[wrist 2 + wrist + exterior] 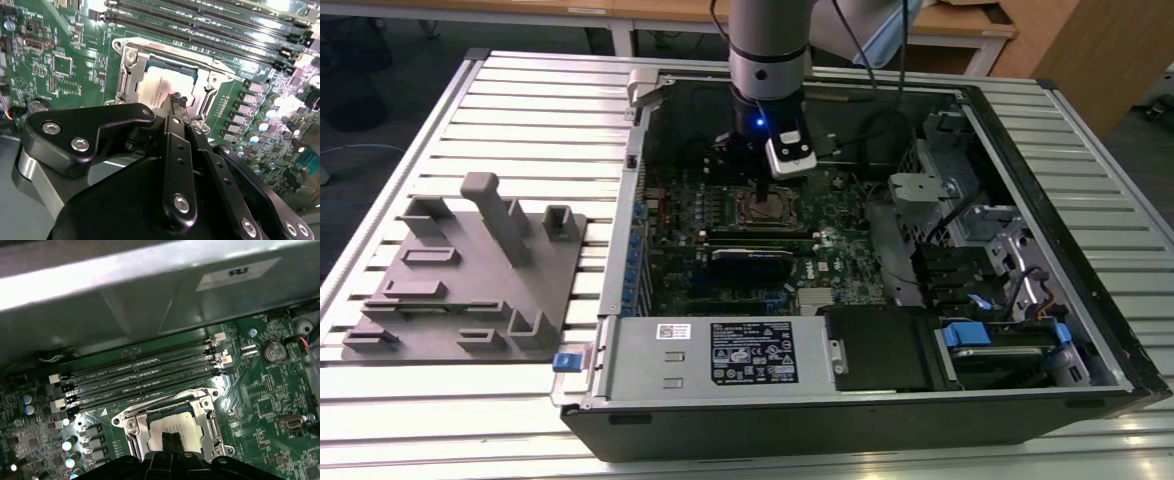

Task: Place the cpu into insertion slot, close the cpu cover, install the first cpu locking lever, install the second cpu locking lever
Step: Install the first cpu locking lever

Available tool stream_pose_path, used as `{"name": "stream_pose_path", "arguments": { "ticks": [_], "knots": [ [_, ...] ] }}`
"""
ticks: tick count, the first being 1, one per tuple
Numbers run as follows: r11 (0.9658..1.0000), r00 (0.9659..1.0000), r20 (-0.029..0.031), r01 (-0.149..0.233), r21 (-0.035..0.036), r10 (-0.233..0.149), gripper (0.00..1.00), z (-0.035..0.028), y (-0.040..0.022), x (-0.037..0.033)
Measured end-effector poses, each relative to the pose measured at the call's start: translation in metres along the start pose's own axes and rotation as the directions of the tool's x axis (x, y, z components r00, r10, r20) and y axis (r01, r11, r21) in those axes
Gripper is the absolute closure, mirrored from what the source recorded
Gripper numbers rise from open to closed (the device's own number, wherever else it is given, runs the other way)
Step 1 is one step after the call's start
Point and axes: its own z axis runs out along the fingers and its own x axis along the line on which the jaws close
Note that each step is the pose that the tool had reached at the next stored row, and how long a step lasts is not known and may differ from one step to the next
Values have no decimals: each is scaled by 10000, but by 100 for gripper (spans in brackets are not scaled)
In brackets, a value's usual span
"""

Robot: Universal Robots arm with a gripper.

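Wrist views close (overhead exterior).

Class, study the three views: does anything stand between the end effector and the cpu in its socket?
Nothing visible does. The end effector has its fingertips together directly over the cpu, which lies in the insertion slot with the cpu cover framing it.

Even overhead light, glare on cpu (162, 87), sharp gripper (177, 102) foreground
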Motion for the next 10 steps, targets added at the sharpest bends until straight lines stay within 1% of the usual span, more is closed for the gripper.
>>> {"name": "stream_pose_path", "arguments": {
  "ticks": [3,7,10],
  "knots": [
    [9991,9991,-18,412,-31,-412,90,9,0,-2],
    [9964,9964,-37,845,-63,-845,90,17,3,-14],
    [9957,9957,-40,924,-71,-925,90,14,4,-18]
  ]
}}
